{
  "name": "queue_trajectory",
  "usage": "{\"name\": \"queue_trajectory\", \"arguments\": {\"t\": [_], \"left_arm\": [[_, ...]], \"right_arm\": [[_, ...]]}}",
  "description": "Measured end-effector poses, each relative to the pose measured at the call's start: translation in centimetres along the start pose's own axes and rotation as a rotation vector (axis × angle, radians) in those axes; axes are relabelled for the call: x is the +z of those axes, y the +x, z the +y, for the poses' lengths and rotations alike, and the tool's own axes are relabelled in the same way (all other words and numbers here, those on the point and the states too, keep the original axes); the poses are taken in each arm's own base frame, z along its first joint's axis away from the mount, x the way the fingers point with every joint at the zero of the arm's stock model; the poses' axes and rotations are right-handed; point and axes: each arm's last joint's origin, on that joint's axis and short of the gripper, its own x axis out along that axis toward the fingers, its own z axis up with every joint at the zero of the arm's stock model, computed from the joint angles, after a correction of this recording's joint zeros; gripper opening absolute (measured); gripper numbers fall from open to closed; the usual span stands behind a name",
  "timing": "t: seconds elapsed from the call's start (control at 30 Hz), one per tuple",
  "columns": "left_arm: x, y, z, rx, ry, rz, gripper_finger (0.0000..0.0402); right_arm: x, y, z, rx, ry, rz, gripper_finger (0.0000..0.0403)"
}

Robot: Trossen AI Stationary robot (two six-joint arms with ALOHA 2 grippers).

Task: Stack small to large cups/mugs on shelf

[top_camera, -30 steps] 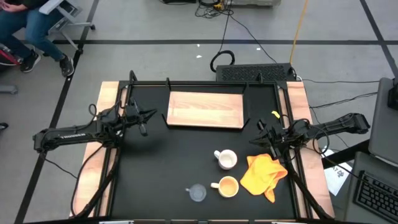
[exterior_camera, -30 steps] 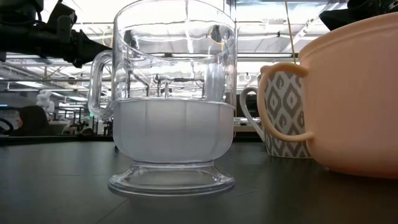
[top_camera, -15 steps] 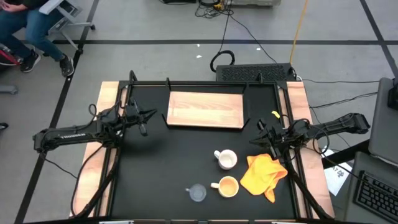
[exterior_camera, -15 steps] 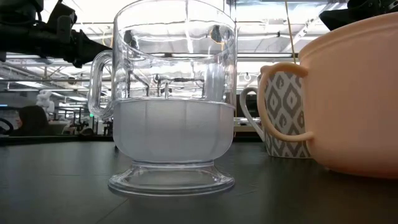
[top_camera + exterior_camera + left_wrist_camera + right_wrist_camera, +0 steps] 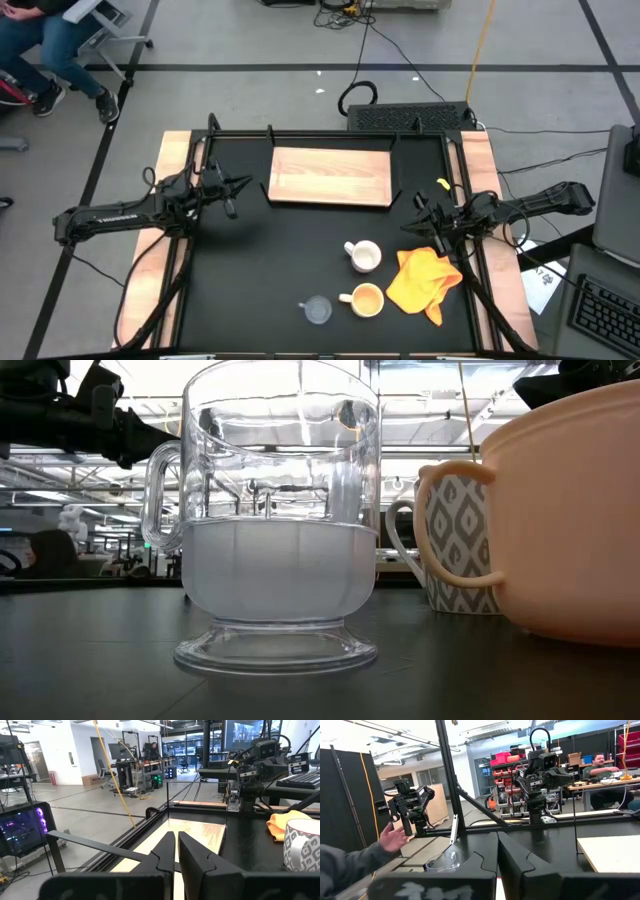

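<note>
mugs: 2 | glass cup: 1 | shelf: 1 | cloth: 1 (orange-yellow)

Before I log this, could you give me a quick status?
Left gripper and right gripper shut, empty. Three cups on table, shelf bare. Cloth beside mugs.

Two slim black jointed arms, white lettering along the left one, each ending in a two-fingered black hand.

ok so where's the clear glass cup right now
In the high view the clear glass cup stands near the table's front edge, just left of the orange-yellow mug, apart from it.
</note>
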Motion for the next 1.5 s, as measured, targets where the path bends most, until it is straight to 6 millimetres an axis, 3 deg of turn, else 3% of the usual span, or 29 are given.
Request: {"name": "queue_trajectory", "arguments": {"t": [0.7, 1.5], "left_arm": [[0.01, 0.00, -0.01, -0.001, -0.080, 0.000, 0.0024], [0.17, 0.00, -0.07, -0.027, -0.061, -0.018, 0.0024]], "right_arm": [[-0.37, 0.01, -0.08, -0.008, 0.003, 0.038, 0.0000], [0.11, 0.01, 0.01, 0.000, -0.222, -0.012, 0.0000]]}}
